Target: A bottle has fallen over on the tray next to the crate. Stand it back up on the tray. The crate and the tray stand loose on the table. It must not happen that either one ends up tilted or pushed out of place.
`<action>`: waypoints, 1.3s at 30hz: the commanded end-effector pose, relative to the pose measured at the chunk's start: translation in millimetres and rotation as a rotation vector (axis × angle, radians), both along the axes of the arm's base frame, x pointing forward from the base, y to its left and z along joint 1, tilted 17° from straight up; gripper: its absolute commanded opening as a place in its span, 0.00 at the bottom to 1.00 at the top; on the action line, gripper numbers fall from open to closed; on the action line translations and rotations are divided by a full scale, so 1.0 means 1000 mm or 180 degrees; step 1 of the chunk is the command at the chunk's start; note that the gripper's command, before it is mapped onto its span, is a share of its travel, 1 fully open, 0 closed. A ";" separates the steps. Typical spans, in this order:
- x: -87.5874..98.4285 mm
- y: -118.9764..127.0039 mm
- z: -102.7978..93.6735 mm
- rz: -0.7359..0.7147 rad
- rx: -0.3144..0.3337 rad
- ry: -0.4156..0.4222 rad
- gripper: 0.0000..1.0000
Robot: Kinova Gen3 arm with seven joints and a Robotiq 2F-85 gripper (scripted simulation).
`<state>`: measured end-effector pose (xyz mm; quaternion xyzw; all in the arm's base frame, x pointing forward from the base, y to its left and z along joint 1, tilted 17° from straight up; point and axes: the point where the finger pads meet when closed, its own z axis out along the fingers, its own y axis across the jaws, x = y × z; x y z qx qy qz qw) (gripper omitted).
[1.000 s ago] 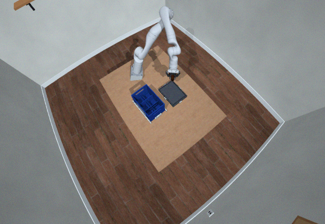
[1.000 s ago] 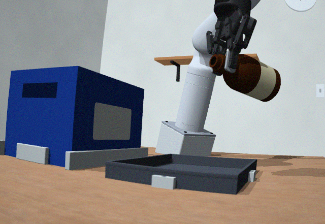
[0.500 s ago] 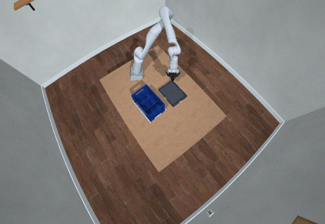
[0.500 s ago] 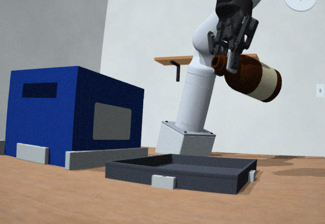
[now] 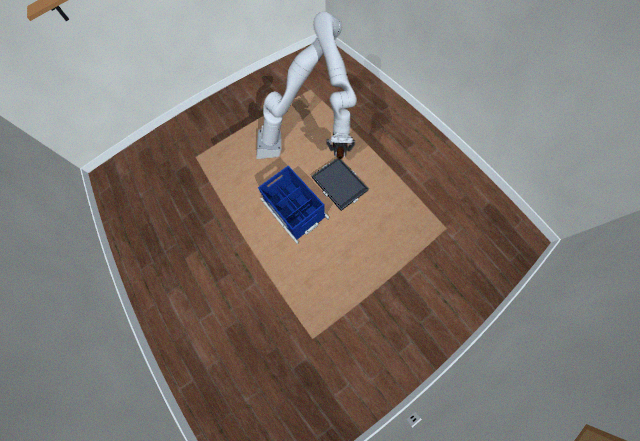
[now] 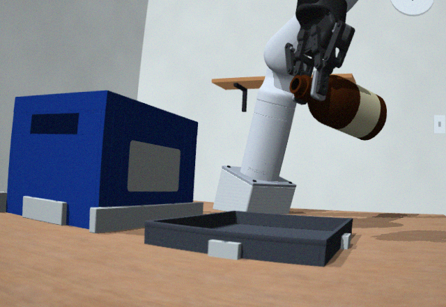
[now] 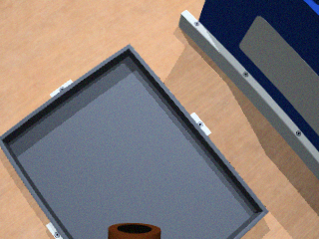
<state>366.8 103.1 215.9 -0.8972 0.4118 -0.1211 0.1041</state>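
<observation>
My gripper (image 6: 312,82) (image 5: 340,150) is shut on the neck of a brown bottle (image 6: 343,106) (image 5: 340,154) with a cream label. It holds the bottle high in the air, tilted, base down and away to the right. Only the bottle's open mouth (image 7: 134,231) shows at the bottom edge of the wrist view. The dark grey tray (image 6: 248,234) (image 5: 341,184) (image 7: 125,164) lies empty on the table below the gripper. The blue crate (image 6: 90,156) (image 5: 292,202) (image 7: 279,55) stands to the tray's left.
The arm's base (image 6: 254,192) (image 5: 268,144) stands behind the tray. Small grey blocks (image 6: 224,248) (image 7: 200,123) sit at the tray's edges and longer grey bars (image 6: 143,214) along the crate's foot. A wooden shelf (image 6: 237,81) hangs on the back wall.
</observation>
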 end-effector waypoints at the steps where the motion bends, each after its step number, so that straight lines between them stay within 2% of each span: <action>1: 0.000 0.000 0.000 -0.0001 0.0002 -0.0003 0.00; 23: 0.000 0.000 0.000 -0.0018 -0.0040 -0.0030 0.00; 39: 0.000 0.000 -0.002 -0.0108 -0.0262 -0.0212 0.00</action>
